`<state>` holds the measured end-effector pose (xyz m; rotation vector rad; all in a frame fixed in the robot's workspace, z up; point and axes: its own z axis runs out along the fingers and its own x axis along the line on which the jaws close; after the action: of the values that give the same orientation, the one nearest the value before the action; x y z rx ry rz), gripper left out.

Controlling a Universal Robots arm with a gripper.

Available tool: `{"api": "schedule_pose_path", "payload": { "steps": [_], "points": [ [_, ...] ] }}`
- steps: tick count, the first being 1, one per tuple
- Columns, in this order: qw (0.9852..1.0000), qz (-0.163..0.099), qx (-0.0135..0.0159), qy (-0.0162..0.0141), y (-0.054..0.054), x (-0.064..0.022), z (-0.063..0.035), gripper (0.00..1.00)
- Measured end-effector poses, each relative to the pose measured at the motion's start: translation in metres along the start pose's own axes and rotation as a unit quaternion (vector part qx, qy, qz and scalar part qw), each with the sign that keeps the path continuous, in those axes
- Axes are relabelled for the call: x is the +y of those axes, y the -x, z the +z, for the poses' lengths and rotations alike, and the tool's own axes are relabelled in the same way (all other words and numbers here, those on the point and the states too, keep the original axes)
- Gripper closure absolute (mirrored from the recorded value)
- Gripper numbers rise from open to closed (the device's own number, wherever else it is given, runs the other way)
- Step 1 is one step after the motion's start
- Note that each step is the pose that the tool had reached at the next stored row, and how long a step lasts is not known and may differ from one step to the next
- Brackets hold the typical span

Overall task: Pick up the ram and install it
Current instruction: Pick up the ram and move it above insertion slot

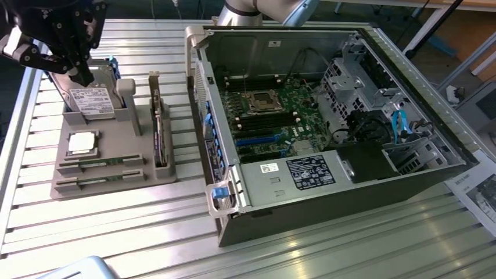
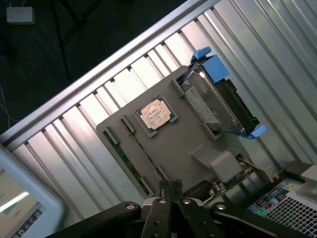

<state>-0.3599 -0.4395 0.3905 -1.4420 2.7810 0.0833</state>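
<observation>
gripper (image 1: 80, 74) closed, empty | above gray holder (image 1: 116, 142), by hard drive (image 1: 92, 100) | ram (image 1: 101, 161) in holder slot

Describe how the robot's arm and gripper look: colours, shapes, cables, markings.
The gripper is black, built of linked bars with round pivot pins. It tapers to two slim fingers with ribbed tips. Pale round parts sit on its side. The arm is smooth, rounded silver-grey tubing.

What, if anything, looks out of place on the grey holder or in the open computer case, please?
Nothing stands out: both memory sticks lie straight in the grey holder, and the hard drive and card stand in their slots.
</observation>
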Motion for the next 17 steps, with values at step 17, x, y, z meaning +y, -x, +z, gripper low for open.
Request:
{"api": "schedule_pose_path", "payload": {
  "steps": [17],
  "points": [
    [0.9790,-0.204,0.0089,0.0064,0.0000,-0.0001,0.0006,0.90]
  ]
}}
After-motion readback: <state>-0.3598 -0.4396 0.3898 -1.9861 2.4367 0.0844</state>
